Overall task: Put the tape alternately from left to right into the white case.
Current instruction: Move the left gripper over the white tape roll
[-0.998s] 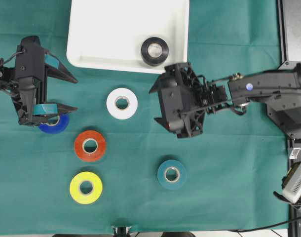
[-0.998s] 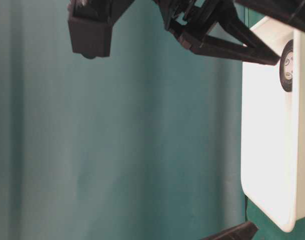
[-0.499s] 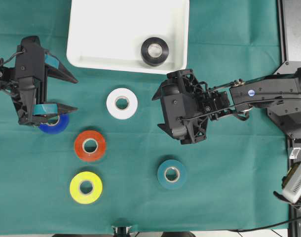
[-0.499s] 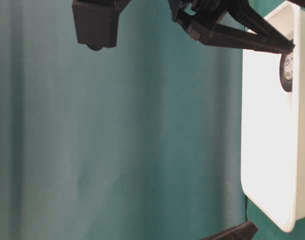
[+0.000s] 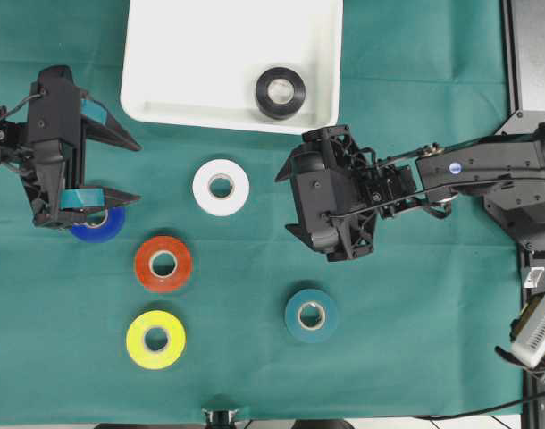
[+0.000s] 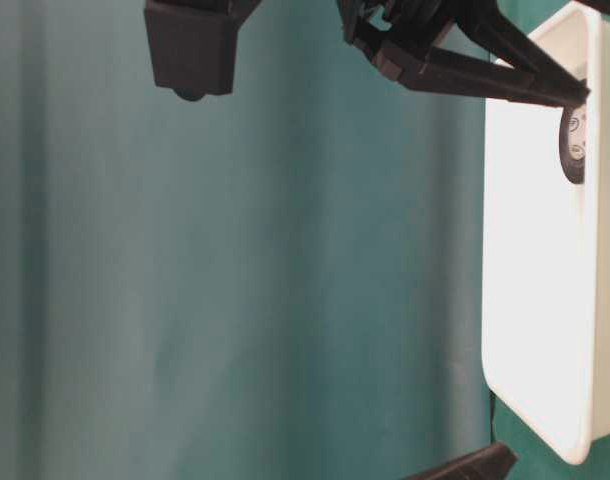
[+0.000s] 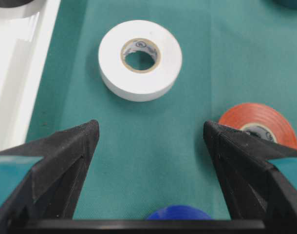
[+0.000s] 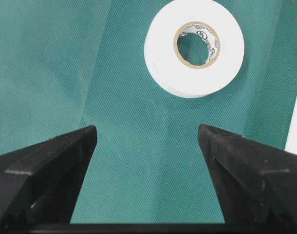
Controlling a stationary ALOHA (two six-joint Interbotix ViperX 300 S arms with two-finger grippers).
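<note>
With both jaws spread, empty: left gripper (image 5: 121, 170) above small blue tape roll (image 5: 101, 225) at 9 o'clock; risks clipping it.

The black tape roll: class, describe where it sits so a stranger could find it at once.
Start at the white case at the top of the green cloth. Inside it, near its lower right corner, lies the black roll. It is the only roll in the case; the others lie on the cloth.

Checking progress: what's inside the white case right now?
One black roll lies flat in the white case, near its right end. The rest of the visible floor is bare; the case's far edge runs out of the overhead view, so that strip is unseen.
</note>
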